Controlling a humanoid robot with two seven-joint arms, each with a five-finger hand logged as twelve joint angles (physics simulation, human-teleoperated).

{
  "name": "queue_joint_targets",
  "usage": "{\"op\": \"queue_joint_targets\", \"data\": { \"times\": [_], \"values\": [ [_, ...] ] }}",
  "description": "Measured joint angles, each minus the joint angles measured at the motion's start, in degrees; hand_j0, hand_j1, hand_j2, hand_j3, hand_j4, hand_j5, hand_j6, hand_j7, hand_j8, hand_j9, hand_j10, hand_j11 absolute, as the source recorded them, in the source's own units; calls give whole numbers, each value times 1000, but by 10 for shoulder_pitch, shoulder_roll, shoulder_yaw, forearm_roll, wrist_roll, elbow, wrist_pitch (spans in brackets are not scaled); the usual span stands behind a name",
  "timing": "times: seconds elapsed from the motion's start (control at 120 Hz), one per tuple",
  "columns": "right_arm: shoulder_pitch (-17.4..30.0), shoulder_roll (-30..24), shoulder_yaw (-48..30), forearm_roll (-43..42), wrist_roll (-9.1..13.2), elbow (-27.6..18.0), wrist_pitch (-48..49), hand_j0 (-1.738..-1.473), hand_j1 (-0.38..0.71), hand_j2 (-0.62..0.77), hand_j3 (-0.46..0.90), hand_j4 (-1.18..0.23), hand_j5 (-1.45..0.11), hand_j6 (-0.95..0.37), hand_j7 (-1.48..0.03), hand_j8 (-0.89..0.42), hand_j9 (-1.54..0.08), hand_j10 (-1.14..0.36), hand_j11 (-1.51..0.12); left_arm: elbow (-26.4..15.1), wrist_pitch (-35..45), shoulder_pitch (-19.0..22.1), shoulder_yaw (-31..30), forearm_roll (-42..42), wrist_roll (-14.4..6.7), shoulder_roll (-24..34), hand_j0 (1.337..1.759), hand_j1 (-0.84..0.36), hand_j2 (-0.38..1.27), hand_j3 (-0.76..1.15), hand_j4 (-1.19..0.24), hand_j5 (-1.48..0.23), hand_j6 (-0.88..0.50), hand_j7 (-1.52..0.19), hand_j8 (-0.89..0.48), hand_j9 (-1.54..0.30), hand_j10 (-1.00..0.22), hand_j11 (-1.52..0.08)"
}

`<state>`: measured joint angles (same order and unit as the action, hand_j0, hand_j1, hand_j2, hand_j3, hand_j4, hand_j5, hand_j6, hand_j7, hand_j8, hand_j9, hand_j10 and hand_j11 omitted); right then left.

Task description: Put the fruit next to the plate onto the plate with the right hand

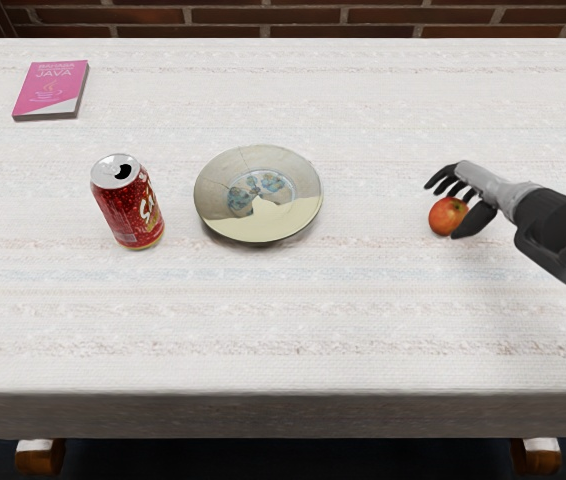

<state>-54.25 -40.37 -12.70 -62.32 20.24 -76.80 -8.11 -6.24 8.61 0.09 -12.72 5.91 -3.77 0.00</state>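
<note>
The right hand (466, 195) hovers with fingers apart at the apple (448, 216), which lies on the table (363, 310) well right of the plate (306, 172); next it must, I think, close and lift.

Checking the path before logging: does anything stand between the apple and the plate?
Nothing visible does. Bare table separates the apple from the plate; the can stands on the plate's other side, and the right hand is at the apple.
</note>
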Motion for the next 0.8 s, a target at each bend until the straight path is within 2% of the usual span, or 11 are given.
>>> {"op": "queue_joint_targets", "data": {
  "times": [0.3, 0.608, 0.667, 0.8],
  "values": [
    [-1, 14, 0, 2, -3, 32, 0, -1658, 105, -70, 0, -391, -492, -389, -496, -385, -495, -402, -497, 0, 0, 0, 0, 0, 0, 0, 1658, 53, 50, 0, -247, -321, -248, -321, -247, -321, -247, -321],
    [4, 19, 2, -5, -1, 31, -4, -1658, 133, -76, 0, -409, -525, -409, -526, -408, -526, -411, -526, 0, 0, 0, 0, 0, 0, 0, 1658, 53, 50, 0, -248, -321, -248, -321, -248, -321, -247, -321],
    [5, 19, 2, -6, 2, 29, -4, -1658, 143, -78, 0, -416, -536, -417, -536, -415, -536, -418, -536, 0, 0, 0, 0, 0, 0, 0, 1658, 53, 50, 0, -248, -321, -248, -321, -248, -321, -247, -321],
    [4, 19, 2, -8, 25, 21, -4, -1658, 160, -80, -1, -435, -552, -427, -556, -424, -554, -434, -554, 0, 0, 0, 0, 0, 0, 0, 1658, 53, 50, 0, -248, -321, -248, -321, -248, -321, -247, -321]
  ]
}}
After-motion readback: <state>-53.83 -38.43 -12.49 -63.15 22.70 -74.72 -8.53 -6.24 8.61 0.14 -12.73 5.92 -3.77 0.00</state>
